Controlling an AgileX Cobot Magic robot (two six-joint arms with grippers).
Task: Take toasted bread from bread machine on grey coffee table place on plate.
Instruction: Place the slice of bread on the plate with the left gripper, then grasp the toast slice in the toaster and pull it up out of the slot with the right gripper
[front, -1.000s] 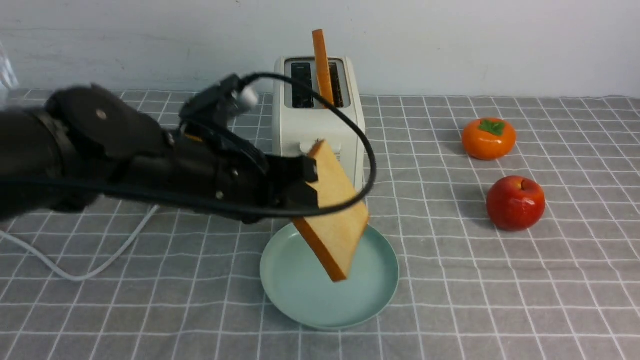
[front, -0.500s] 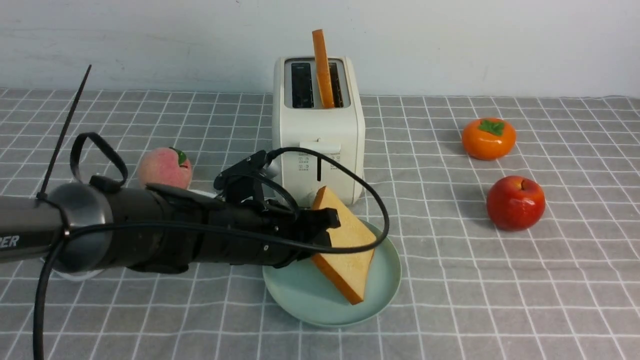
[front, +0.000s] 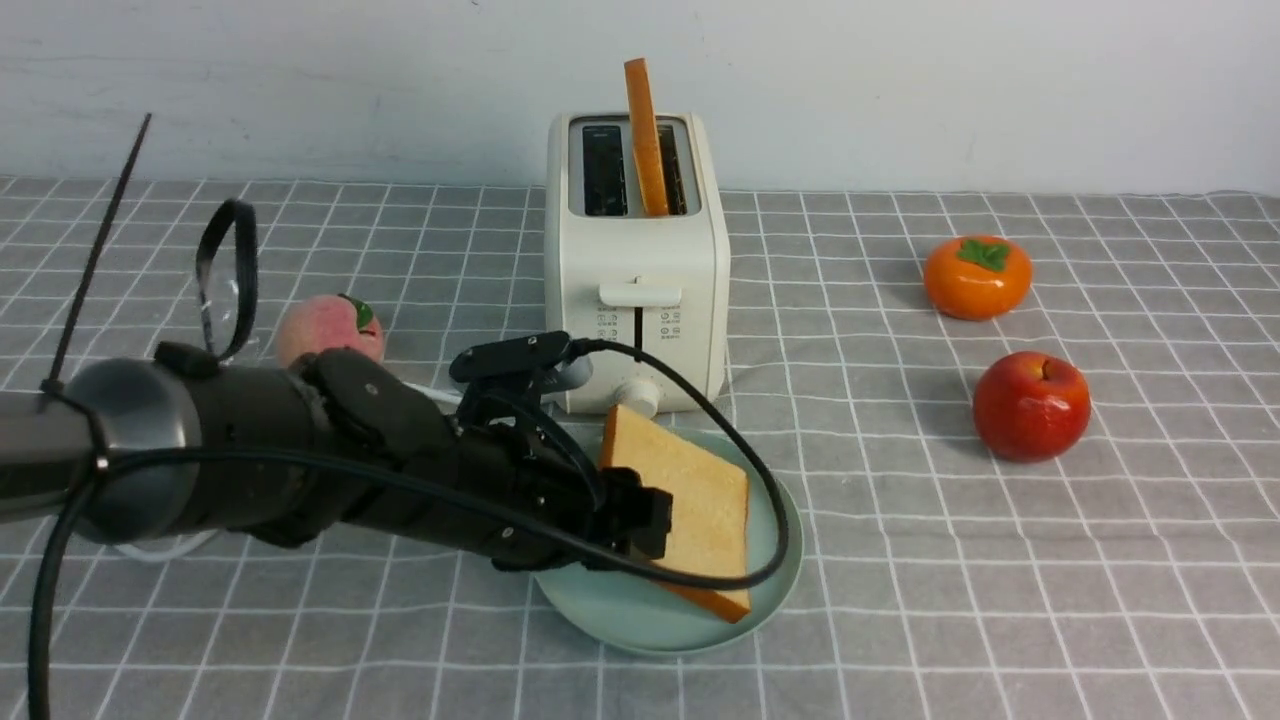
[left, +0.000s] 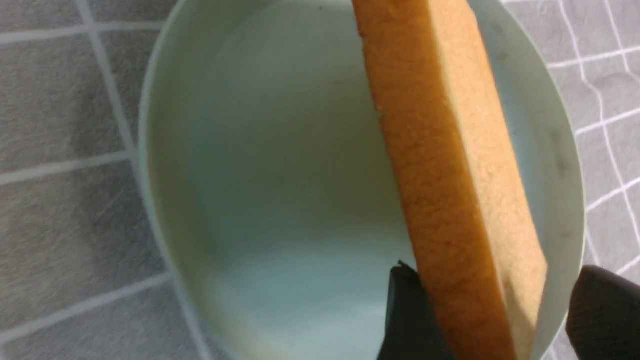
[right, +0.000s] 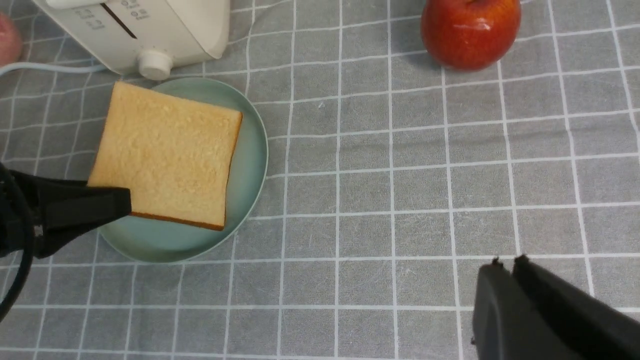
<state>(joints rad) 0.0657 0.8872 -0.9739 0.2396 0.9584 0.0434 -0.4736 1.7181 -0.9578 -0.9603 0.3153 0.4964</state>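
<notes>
Two slices of toasted bread are shown. The first slice (front: 690, 510) is positioned on the plate (front: 610, 615) at a tilt. Its near edge is set low on the plate and its far corner is raised just in front of the knob of the bread machine (front: 640, 260). The second slice (front: 645, 140) is seated upright in the right-hand slot of the bread machine.

The left gripper (front: 648, 520) is located at the left edge of the first slice, low over the plate. In the left wrist view one finger (left: 410, 315) is seen in contact with the slice, while a gap is visible between the slice and the other finger (left: 605, 310). The jaws are thus spread slightly wider than the slice.

The right gripper (right: 507, 260) is held above the desk (front: 1000, 580), well apart from the plate, with its jaws closed together.

The plate is placed directly in front of the bread machine. An apple (front: 1031, 405) and an orange fruit (front: 977, 277) are located to the right, and a peach (front: 328, 335) to the left.
</notes>
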